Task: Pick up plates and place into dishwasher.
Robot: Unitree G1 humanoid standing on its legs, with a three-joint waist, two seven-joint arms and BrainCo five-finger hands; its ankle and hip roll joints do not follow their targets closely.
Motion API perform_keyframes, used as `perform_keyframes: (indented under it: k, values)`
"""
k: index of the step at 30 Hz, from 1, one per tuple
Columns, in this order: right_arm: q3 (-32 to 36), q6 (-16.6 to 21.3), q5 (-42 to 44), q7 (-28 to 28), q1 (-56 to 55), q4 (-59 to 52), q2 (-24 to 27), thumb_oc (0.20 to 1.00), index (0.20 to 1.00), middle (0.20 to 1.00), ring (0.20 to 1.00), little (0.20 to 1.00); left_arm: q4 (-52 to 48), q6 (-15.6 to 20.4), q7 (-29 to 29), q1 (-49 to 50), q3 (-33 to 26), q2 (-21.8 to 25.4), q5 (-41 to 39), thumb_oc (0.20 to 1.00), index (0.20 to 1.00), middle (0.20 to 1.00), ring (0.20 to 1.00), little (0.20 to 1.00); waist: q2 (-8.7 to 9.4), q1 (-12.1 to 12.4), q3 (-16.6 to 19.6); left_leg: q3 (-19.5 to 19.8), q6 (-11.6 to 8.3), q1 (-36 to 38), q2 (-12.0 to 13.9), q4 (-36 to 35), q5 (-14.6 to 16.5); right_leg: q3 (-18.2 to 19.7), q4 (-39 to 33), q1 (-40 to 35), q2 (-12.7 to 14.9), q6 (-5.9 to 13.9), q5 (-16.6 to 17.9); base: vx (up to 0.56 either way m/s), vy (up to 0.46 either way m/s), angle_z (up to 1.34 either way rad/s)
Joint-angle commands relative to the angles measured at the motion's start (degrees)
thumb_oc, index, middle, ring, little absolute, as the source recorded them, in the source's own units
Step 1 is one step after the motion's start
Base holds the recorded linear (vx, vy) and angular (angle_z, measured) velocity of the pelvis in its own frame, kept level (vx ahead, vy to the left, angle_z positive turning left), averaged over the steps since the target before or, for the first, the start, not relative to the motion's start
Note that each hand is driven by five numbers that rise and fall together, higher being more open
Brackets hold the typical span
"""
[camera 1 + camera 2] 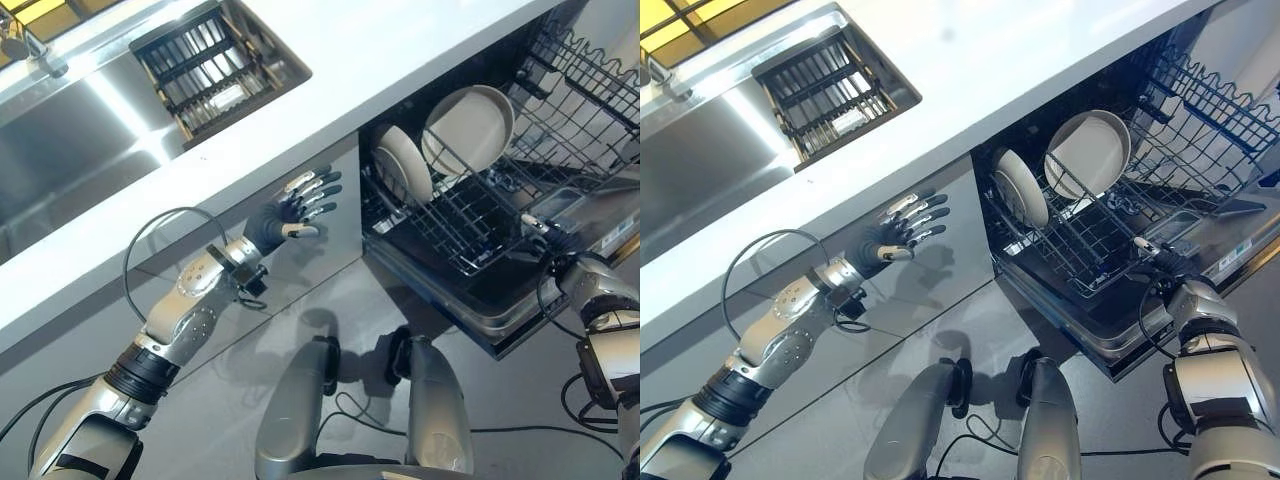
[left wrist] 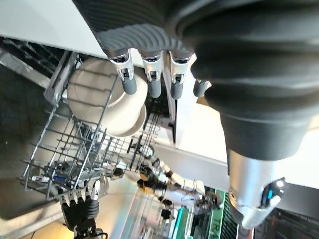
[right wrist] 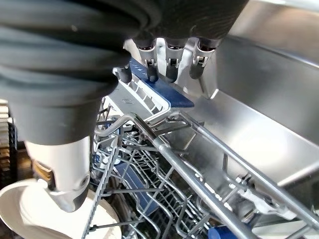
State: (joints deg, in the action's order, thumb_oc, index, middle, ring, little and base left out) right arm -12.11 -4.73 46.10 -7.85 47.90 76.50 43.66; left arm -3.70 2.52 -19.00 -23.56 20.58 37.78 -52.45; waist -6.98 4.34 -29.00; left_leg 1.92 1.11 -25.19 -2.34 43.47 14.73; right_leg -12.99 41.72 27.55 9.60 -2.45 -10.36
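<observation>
Two round cream plates [image 1: 468, 128] are stood on edge between the tines of the pulled-out wire dishwasher rack [image 1: 470, 235], so they drain and stay apart. The left robot hand [image 1: 303, 205] is held empty with fingers spread before the grey cabinet front under the white bench [image 1: 400, 50]. The right robot hand [image 1: 1155, 253] is at the rack's front rim, fingers relaxed and nothing gripped, judged to be steadying or sliding the rack.

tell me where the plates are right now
Both plates stand on edge in the pulled-out dishwasher rack, on the right side of the eye views, under the white counter.
</observation>
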Motion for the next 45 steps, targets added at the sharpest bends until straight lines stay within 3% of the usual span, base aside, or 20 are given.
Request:
perform_keyframes:
  k: [1, 11, 17, 20, 28, 30, 33, 34, 36, 39, 40, 42, 45]
  values:
    - [-1.5, 5.9, 0.9, -5.4, 13.6, -8.0, -2.9, 1.000, 1.000, 1.000, 1.000, 1.000, -4.1, 0.4, -0.8, -0.7, -1.9, 2.5, -2.5, 1.000, 1.000, 1.000, 1.000, 1.000, 0.44, 3.2, 0.4, -3.4, 4.03, 0.3, -0.8, 1.2, 3.1, 1.7, 4.5, -3.8, -0.8, -2.05, -5.4, 0.03, -0.085, 0.15]
    - [-4.8, 4.2, 6.1, -4.8, 23.3, -5.8, -2.2, 1.000, 1.000, 1.000, 1.000, 1.000, -3.6, -1.8, 0.0, -3.8, -3.0, 5.6, -5.9, 1.000, 1.000, 1.000, 1.000, 1.000, -0.88, 5.2, -0.1, -2.4, 3.92, -2.0, -2.3, 1.3, 2.0, 0.5, 6.5, -1.5, 0.8, -2.01, -5.8, 0.02, -0.038, 0.09]
    - [-5.1, 8.0, 10.9, -5.5, 25.6, -7.0, -2.3, 1.000, 1.000, 1.000, 1.000, 1.000, -3.8, -1.6, 0.8, -4.6, -3.3, 6.7, -7.8, 1.000, 1.000, 1.000, 1.000, 1.000, -1.47, 5.7, -0.4, -1.7, 4.04, -3.1, -3.0, -0.2, 0.6, 0.1, 6.8, -0.1, 1.0, -2.02, -5.8, -0.01, -0.009, 0.13]
    - [-4.8, 10.6, 12.2, -5.0, 25.5, -8.5, -2.2, 1.000, 1.000, 1.000, 1.000, 1.000, -3.9, -1.6, 0.0, -4.4, -4.0, 7.1, -8.6, 1.000, 1.000, 1.000, 1.000, 1.000, -1.25, 5.8, -0.4, -1.8, 4.04, -3.5, -3.0, -0.1, 0.6, -0.3, 6.9, 0.2, 0.9, -2.13, -5.9, -0.02, -0.022, 0.06]
    - [-3.8, 7.5, 2.9, 2.0, 19.2, -8.7, 0.0, 1.000, 1.000, 1.000, 1.000, 1.000, -4.2, -0.7, -4.4, -1.8, -5.0, 6.3, -7.9, 1.000, 1.000, 1.000, 1.000, 1.000, 0.78, 5.4, 1.0, -2.4, 4.05, -1.7, -1.7, 0.0, 1.5, -0.5, 4.9, -2.4, -0.1, -2.36, -5.5, -0.01, 0.040, 0.04]
    - [-1.6, 6.8, 0.3, 5.6, 14.0, -10.1, 0.7, 1.000, 1.000, 1.000, 1.000, 1.000, -4.5, 0.5, -4.4, -0.9, -5.0, 5.6, -7.0, 1.000, 1.000, 1.000, 1.000, 1.000, 1.77, 4.3, 1.3, -2.8, 4.22, -0.5, -1.1, 0.0, 1.9, -0.1, 4.0, -3.6, -0.4, -2.34, -5.3, -0.02, 0.122, -0.03]
    - [1.9, 9.9, -3.0, 10.6, 5.6, -14.1, -0.1, 1.000, 1.000, 1.000, 1.000, 1.000, -4.8, 2.3, -4.0, 0.8, -4.7, 3.7, -4.5, 1.000, 1.000, 1.000, 1.000, 1.000, 2.94, 2.8, 1.4, -3.6, 4.73, 1.2, -0.3, 0.5, 3.3, 1.0, 3.3, -5.0, -0.8, -2.24, -5.1, 0.01, 0.133, -0.04]
    - [3.0, 11.3, -2.4, 15.1, 1.7, -18.5, -0.4, 1.000, 1.000, 1.000, 1.000, 1.000, -4.8, 3.2, -4.0, 1.9, -4.8, 2.8, -3.4, 1.000, 1.000, 1.000, 1.000, 1.000, 3.36, 1.9, 1.3, -4.2, 4.96, 1.7, 0.1, 0.8, 4.0, 1.7, 3.3, -5.4, -1.1, -2.15, -5.0, 0.00, 0.183, -0.10]
    - [7.1, 14.7, -10.1, 26.0, -8.3, -29.0, -2.3, 1.000, 1.000, 1.000, 1.000, 1.000, -5.1, 5.5, -3.2, 5.1, -4.9, 0.8, -0.3, 1.000, 1.000, 1.000, 1.000, 1.000, 4.05, -0.4, 1.2, -5.0, 5.12, 2.4, 0.7, 1.7, 4.9, 2.6, 2.9, -6.1, -1.6, -2.10, -5.1, -0.01, 0.200, -0.10]
    - [11.6, 18.2, -19.7, 38.1, -17.2, -35.8, -4.7, 1.000, 1.000, 1.000, 1.000, 1.000, -5.3, 7.6, -1.5, 7.5, -4.0, -2.2, 3.2, 1.000, 1.000, 1.000, 1.000, 1.000, 4.39, -2.6, 1.2, -5.6, 5.27, 3.6, 1.0, 1.7, 5.5, 4.2, 2.6, -6.7, -2.4, -1.71, -5.1, -0.01, 0.169, -0.28]
    - [14.0, 19.7, -26.5, 45.7, -21.2, -38.2, -5.7, 1.000, 1.000, 1.000, 1.000, 1.000, -5.5, 8.8, -0.8, 8.3, -3.2, -3.5, 4.7, 1.000, 1.000, 1.000, 1.000, 1.000, 4.42, -4.0, 1.0, -6.1, 5.48, 4.1, 1.1, 1.7, 5.9, 5.0, 2.5, -7.0, -2.8, -1.42, -5.1, -0.04, 0.157, -0.38]
    - [17.2, 20.7, -30.9, 52.4, -25.8, -39.0, -6.7, 1.000, 1.000, 1.000, 1.000, 1.000, -5.6, 10.1, -0.1, 8.9, -1.9, -5.0, 6.3, 1.000, 1.000, 1.000, 1.000, 1.000, 4.41, -5.4, 1.0, -6.7, 5.74, 4.7, 1.1, 1.4, 6.4, 5.8, 1.9, -7.2, -3.1, -1.13, -4.7, -0.04, 0.134, -0.29]
    - [20.5, 22.2, -30.9, 57.8, -29.8, -37.4, -7.7, 1.000, 1.000, 1.000, 1.000, 1.000, -5.2, 11.3, -0.5, 10.0, -1.0, -6.0, 6.8, 1.000, 1.000, 1.000, 1.000, 1.000, 4.25, -6.6, 1.2, -7.5, 5.66, 5.7, 1.3, 1.4, 6.9, 6.7, 1.4, -7.9, -3.2, -0.82, -4.7, -0.01, 0.108, -0.19]
